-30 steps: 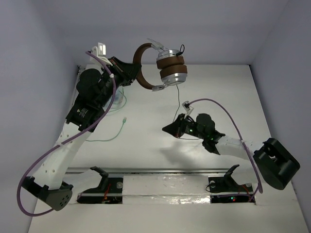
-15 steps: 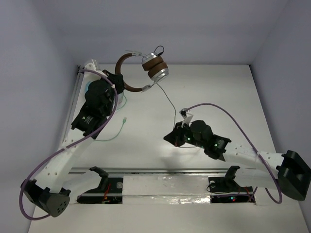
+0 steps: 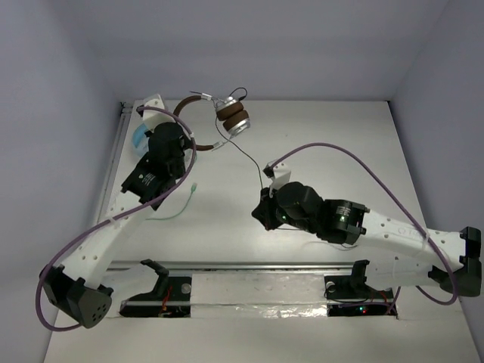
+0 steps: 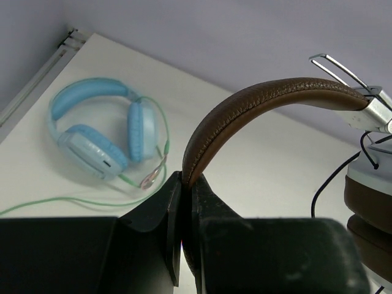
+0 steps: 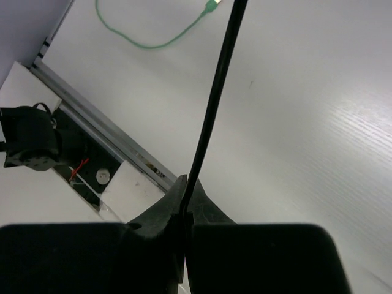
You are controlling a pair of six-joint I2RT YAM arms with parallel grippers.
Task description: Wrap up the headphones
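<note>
Near the far-left corner of the desk, the brown headphones are held up by their headband.

Left claw is clamped tight on the headband, with the silver cups toward the far edge. Right claw, nearer the desk's middle, is pinched closed on the thin black cable running from the cups. Light blue headphones lie by the left edge, their green cable trailing across the desk.
</note>
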